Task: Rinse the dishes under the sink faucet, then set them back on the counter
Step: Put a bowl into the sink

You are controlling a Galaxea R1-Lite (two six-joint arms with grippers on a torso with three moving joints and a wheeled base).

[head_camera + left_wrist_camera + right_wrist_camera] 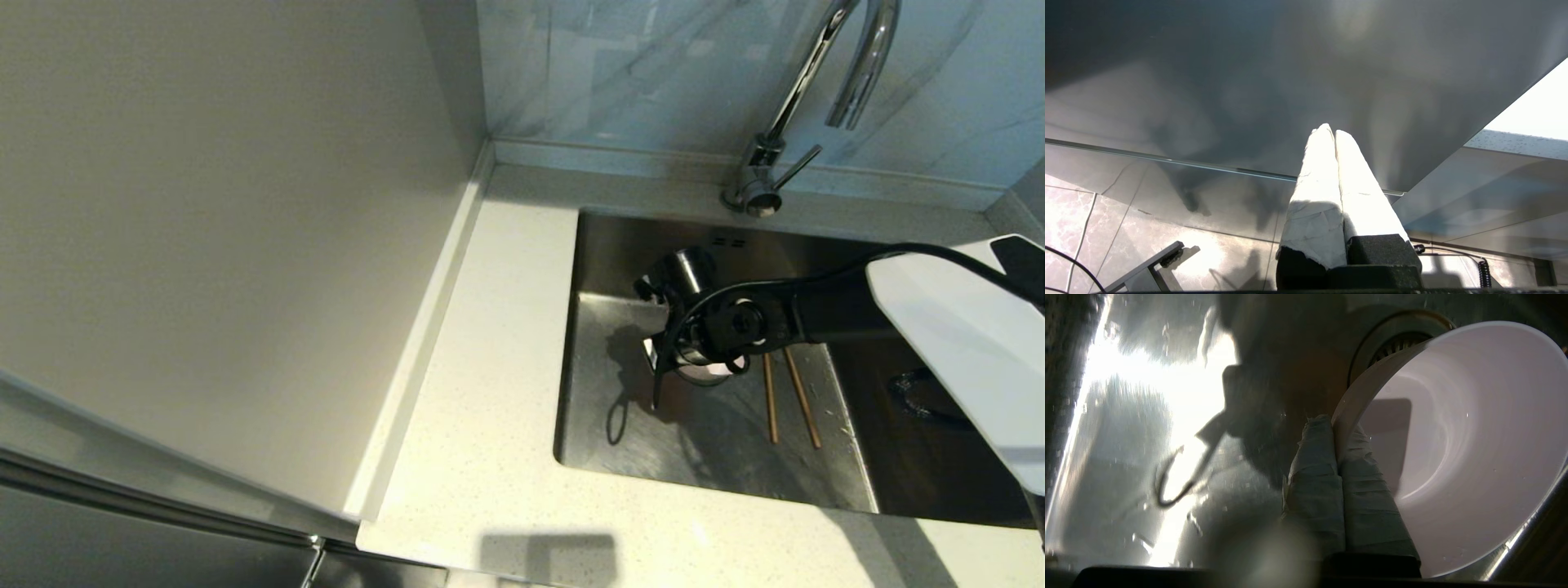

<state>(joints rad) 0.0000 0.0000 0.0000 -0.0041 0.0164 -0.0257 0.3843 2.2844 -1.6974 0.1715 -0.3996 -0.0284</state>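
Low in the sink (702, 457) at centre frame, the right gripper (1336, 428) pinches the pink bowl (1461, 449) by its rim, so it should lift level toward the faucet (816, 90) at upper right, clear of the chopsticks (788, 400); the left gripper (1334, 134) is parked, closed.

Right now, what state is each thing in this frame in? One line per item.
Right gripper: shut on the pink bowl's rim, down inside the sink.
Pink bowl: held tilted, empty, a few droplets inside.
Chopsticks: lying side by side on the sink floor.
Faucet: no water running.
Sink: wet floor.
Left gripper: shut, empty, parked away from the sink.
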